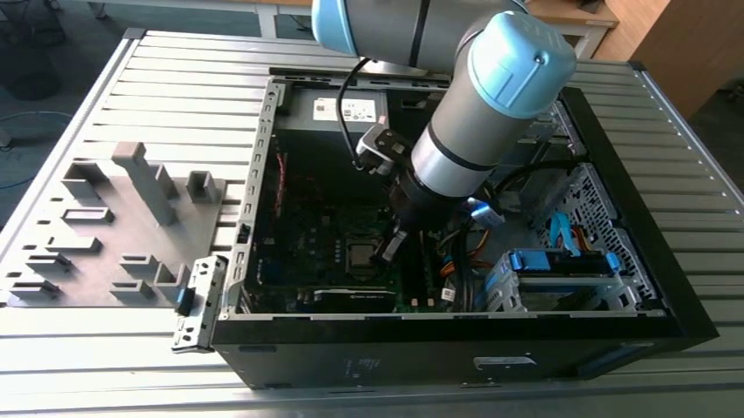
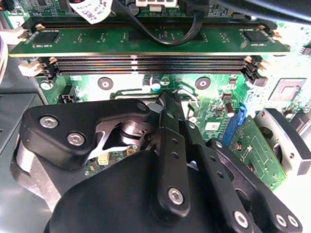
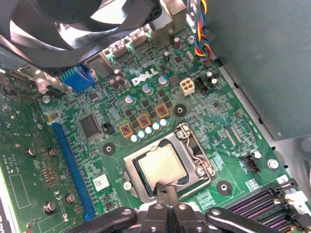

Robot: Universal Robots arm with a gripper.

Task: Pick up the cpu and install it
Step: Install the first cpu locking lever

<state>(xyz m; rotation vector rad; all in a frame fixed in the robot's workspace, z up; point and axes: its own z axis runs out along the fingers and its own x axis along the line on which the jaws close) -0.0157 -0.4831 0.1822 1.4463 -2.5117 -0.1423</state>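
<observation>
Careful: your claw [image 3: 167,194] looks pinched together at the cpu [image 3: 160,166] edge; pressing could skew it in the socket [image 3: 167,162].

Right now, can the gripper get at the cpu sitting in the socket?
Probably yes. The gripper is inside the open case, right at the edge of the cpu, which lies in its socket on the motherboard with its metal top uncovered and nothing lying between them.

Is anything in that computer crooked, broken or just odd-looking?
Nothing stands out as broken. In the first wrist view the cpu lies flat and square in its socket on the motherboard, with the gripper right at the chip's edge.
</observation>
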